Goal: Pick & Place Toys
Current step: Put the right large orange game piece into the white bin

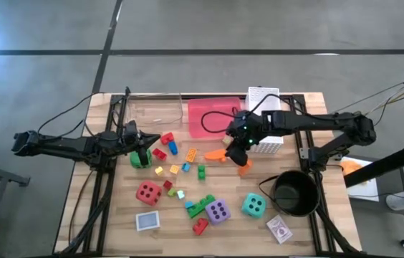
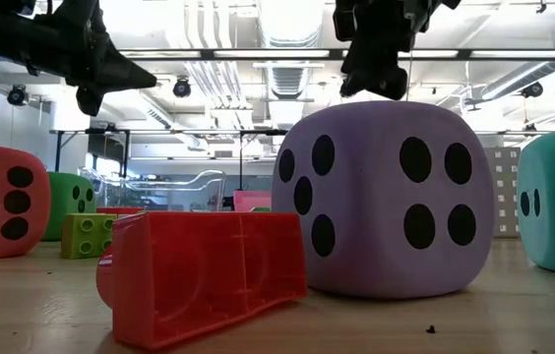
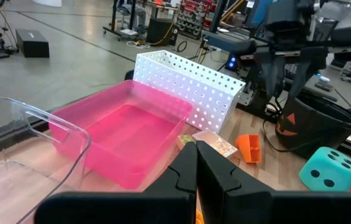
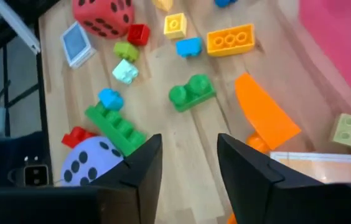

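I can read no brand or writing on anything; the card pack (image 1: 279, 229) near the table's front edge shows only a pattern on a pale face. The right gripper (image 1: 236, 152) hangs over the middle of the table with its jaws partly apart and nothing between them; an orange piece (image 4: 264, 118) lies on the wood just below. The left gripper (image 1: 147, 140) is above the green die (image 1: 141, 158), jaws pressed together and empty, and hides part of it. The red die (image 1: 148, 193), purple die (image 1: 218, 211) and teal die (image 1: 253, 206) sit toward the front among scattered bricks. In the low view a red brick (image 2: 204, 270) covers part of the purple die.
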### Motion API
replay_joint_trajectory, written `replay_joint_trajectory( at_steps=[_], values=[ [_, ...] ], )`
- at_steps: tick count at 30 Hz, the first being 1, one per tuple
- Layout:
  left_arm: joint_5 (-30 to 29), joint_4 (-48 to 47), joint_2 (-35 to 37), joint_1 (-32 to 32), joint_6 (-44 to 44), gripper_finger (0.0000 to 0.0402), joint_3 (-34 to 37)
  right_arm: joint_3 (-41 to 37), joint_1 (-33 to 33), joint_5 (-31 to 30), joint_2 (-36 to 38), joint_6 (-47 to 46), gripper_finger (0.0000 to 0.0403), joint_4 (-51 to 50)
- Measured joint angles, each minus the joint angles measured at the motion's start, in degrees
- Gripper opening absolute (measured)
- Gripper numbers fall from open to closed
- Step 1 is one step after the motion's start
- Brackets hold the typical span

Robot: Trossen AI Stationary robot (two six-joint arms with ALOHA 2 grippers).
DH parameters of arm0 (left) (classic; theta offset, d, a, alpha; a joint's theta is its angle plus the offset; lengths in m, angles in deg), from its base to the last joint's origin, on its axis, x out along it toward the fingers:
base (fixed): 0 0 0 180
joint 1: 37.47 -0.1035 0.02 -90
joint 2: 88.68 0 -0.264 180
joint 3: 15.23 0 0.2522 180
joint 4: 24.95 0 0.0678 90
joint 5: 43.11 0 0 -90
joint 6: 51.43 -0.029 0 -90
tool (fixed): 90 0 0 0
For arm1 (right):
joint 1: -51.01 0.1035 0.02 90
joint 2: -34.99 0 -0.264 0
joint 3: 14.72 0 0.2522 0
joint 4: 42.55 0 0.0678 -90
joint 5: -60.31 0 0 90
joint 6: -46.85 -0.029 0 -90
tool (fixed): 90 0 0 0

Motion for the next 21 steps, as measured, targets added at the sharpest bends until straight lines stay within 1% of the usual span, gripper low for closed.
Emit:
replay_joint_trajectory(
  at_steps=[10,14,21],
  values=[
    [0.0,-0.02,0.0,0.0,0.02,0.0004,0.0,0.54,0.02,0.05,0.15,-0.97,0.0156,0.0],
    [0.0,-0.02,0.0,0.0,0.02,0.0004,0.0,0.54,0.05,0.05,0.15,-3.36,0.0156,0.01],
    [0.02,-0.02,0.0,0.0,-0.02,0.0004,0.0,0.52,0.42,0.02,0.15,-3.13,0.0156,-0.61]
  ],
)
